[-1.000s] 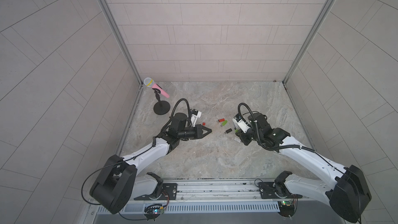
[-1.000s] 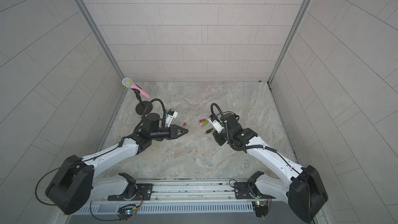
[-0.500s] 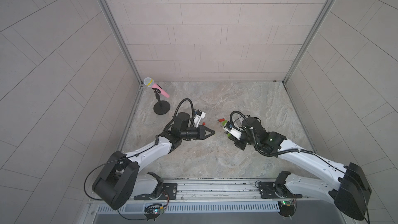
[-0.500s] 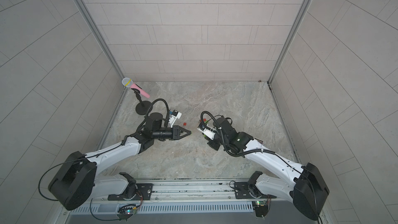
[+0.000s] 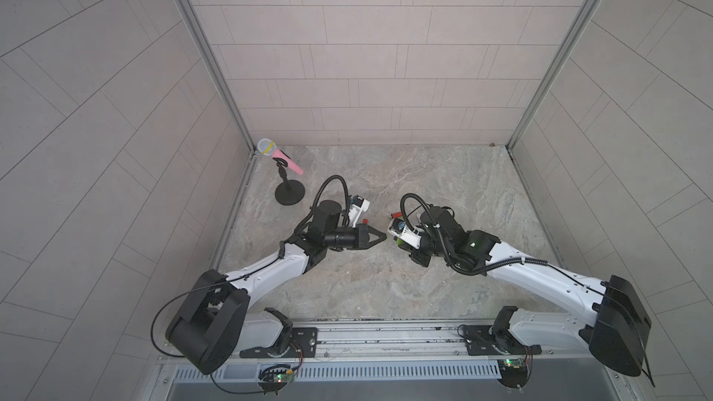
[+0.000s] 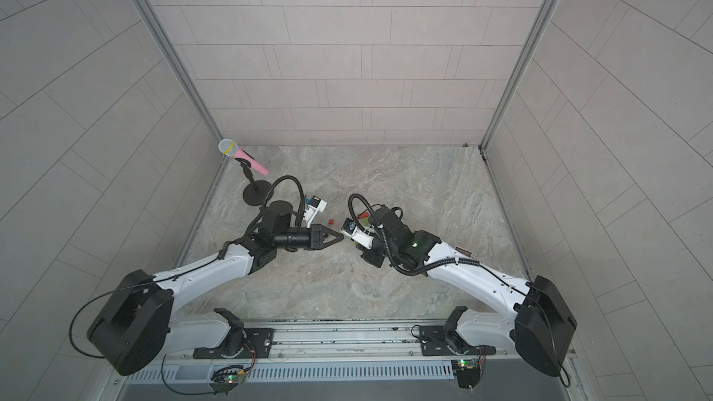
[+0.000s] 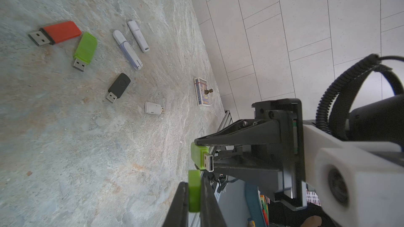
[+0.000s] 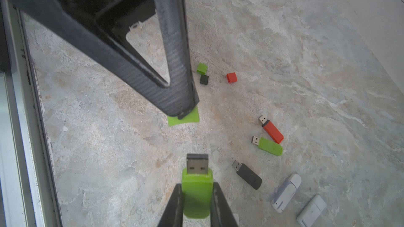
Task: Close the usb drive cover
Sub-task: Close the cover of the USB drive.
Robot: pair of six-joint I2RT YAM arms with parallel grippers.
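My right gripper [image 8: 196,187] is shut on a green usb drive [image 8: 196,193], whose bare metal plug sticks out past the fingertips. A small green cover [image 7: 194,191] is clamped in my left gripper [image 7: 194,184], which is also shut. The two grippers face each other tip to tip above the middle of the table, in both top views [image 5: 384,238] [image 6: 341,238]. The cover [image 8: 185,119] sits a short gap away from the plug, not touching it. In the left wrist view the usb drive [image 7: 198,157] lies slightly off the cover's line.
Several uncapped drives lie on the stone table: red [image 8: 272,131], green [image 8: 269,146], black [image 8: 248,174]. Two pale capped drives [image 8: 285,192] are beside them. Loose green [image 8: 201,68], black [image 8: 204,79] and red [image 8: 231,77] caps lie farther off. A pink microphone on a stand [image 5: 287,177] is at the back left.
Both arms have moved toward each other. The right gripper swung left with the green drive, and the left gripper advanced right with the cover, so their tips now nearly meet.
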